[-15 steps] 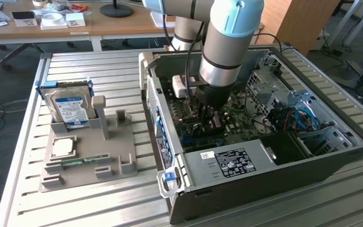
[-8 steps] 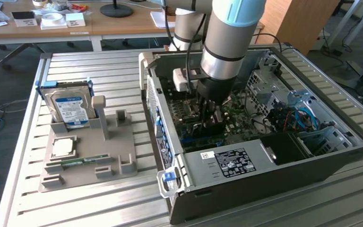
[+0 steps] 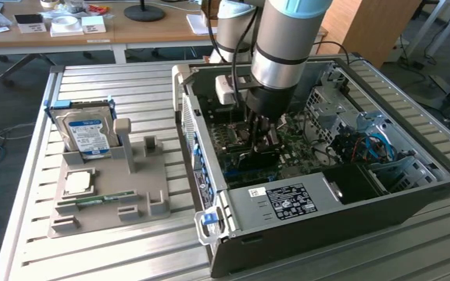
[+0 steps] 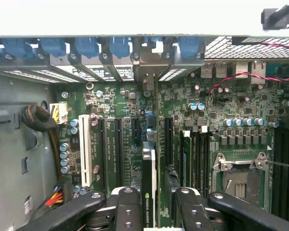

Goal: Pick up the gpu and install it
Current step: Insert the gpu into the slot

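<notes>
The gpu (image 4: 148, 187) stands on edge between my fingers, a thin dark card with a green logo on its near edge. It sits in its slot on the green motherboard (image 4: 120, 101), lined up with the black expansion slots (image 4: 116, 144). Its far end points at the rear bracket openings (image 4: 147, 72). My gripper (image 4: 154, 209) is part open around the card, one black finger (image 4: 127, 207) on each side. In the exterior view the gripper (image 3: 260, 137) reaches deep into the open computer case (image 3: 412, 193), with the dark gpu (image 3: 258, 157) below it.
On the exterior view's left, a grey fixture (image 3: 154, 175) holds a blue-labelled hard drive (image 3: 88, 132), a processor chip (image 3: 79, 181) and a green memory stick (image 3: 100, 199). Inside the case sit the power supply (image 3: 287, 202), blue cables (image 3: 374, 146) and an empty processor socket (image 4: 241, 178).
</notes>
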Robot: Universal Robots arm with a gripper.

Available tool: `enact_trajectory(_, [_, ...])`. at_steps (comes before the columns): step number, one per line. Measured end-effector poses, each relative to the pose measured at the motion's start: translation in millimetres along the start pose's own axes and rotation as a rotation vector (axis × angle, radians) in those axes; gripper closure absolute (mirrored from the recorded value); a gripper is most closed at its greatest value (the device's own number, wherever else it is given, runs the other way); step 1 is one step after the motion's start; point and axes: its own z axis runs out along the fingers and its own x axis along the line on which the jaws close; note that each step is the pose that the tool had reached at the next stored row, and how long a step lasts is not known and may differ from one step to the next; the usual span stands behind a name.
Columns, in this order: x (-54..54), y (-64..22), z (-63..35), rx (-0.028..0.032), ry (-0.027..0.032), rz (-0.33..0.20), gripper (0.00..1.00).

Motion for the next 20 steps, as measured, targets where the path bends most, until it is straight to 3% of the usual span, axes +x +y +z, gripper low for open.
enact_trajectory(11, [-0.1, 0.0, -3.3, -0.0001, 0.0003, 0.0, 0.66])
enact_trajectory(20, [-0.5, -0.1, -14.6, 0.0, 0.0002, 0.0, 0.66])
